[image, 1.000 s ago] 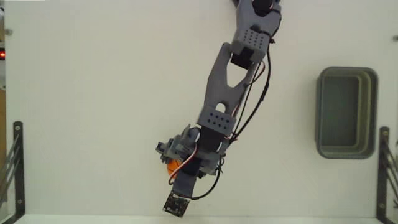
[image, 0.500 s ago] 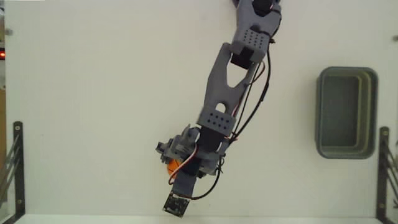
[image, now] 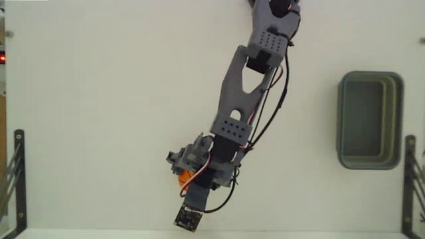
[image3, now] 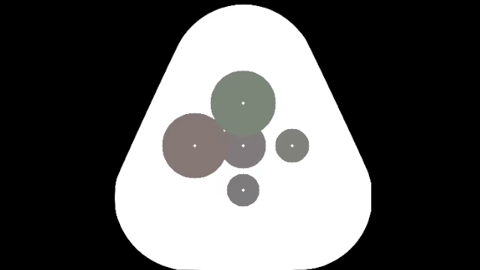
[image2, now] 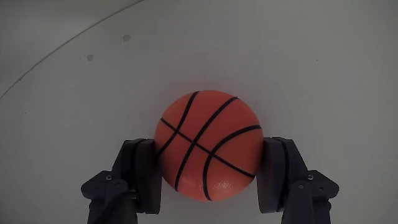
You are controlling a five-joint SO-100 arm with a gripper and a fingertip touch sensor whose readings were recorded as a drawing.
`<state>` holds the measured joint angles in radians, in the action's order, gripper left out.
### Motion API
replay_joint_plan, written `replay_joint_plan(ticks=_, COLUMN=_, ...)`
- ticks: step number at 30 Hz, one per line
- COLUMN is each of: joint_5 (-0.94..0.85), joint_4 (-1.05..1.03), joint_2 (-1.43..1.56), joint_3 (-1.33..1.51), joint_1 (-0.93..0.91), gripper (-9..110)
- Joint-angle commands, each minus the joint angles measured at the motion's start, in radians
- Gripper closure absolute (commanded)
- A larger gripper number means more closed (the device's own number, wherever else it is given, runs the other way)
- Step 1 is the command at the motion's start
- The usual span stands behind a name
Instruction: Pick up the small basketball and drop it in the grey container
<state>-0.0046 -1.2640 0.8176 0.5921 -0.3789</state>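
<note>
Currently the grasp stage appears complete; lift, transfer and release remain. In the wrist view the gripper [image2: 208,177] has its two fingers [image2: 144,174] pressed against opposite sides of the small basketball [image2: 208,144], spread only to ball width. The ball sits near the table's [image: 99,99] bottom edge in the fixed view, well apart from the grey container [image: 369,120] by the right edge, which holds nothing visible.
</note>
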Motion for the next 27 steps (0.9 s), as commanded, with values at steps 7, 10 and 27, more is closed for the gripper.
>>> replay_joint_plan(ticks=7, joint_5=0.005, joint_4=0.112, joint_2=0.246, joint_3=0.270, joint_1=-0.006, gripper=14)
replay_joint_plan(ticks=10, joint_5=0.005, joint_4=0.133, joint_2=0.289, joint_3=0.333, joint_1=-0.006, gripper=14)
replay_joint_plan(ticks=27, joint_5=0.005, joint_4=-0.182, joint_2=0.180, joint_3=-0.091, joint_1=-0.006, gripper=14)
